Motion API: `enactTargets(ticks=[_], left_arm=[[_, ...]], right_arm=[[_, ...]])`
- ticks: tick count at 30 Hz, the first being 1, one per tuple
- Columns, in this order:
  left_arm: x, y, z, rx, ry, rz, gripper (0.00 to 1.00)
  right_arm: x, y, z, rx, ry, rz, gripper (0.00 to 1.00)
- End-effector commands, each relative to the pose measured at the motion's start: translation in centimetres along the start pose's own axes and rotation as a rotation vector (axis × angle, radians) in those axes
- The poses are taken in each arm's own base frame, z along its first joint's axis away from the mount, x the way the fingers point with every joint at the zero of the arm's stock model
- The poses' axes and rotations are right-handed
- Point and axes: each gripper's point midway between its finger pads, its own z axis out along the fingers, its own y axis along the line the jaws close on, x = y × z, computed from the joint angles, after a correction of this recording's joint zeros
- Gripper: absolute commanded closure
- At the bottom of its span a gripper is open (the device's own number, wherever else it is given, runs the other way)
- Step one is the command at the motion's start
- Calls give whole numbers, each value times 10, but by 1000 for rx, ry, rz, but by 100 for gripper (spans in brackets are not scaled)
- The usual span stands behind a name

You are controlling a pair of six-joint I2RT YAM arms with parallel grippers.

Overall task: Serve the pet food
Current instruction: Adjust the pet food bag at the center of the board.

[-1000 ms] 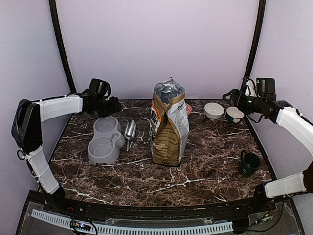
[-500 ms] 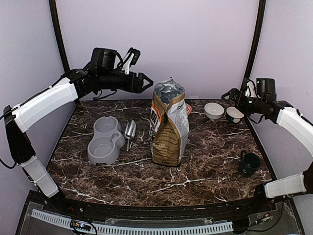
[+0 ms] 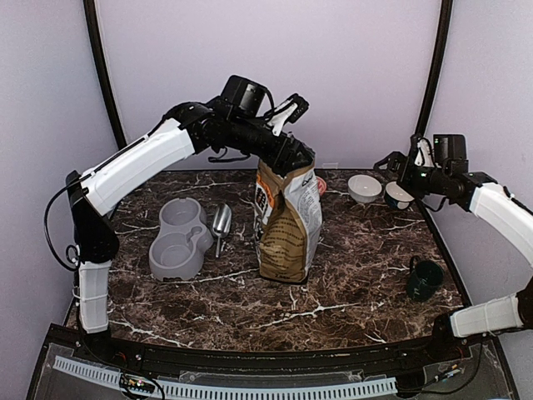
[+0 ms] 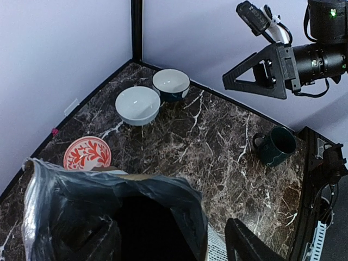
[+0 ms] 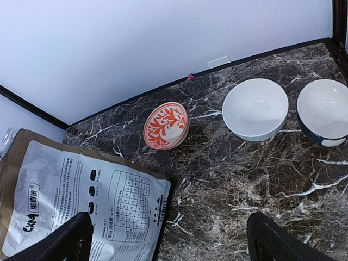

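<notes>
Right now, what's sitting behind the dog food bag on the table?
A small red-and-white patterned dish sits behind the bag. From the top camera the bag covers nearly all of it. Whatever lies right against the bag's far side is hidden.

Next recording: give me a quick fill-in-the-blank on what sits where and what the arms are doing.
1. The left gripper is over the open top of the printed ____.
2. The metal scoop lies beside the grey ____ bowl.
3. The jaws of the right gripper are ____, holding nothing.
4. The dark green ____ stands on the right side of the table.
Answers: bag; double; open; mug.
</notes>
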Motion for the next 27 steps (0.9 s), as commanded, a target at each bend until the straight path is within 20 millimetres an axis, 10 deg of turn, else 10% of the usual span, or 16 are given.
enactTargets(ticks=[1, 27], left_arm=[[8, -14, -13, 53, 72, -19, 34], [58, -15, 35, 69, 238, -53, 61]], right_arm=[[2, -4, -3, 19, -19, -22, 0], [13, -15, 4, 43, -5, -35, 1]])
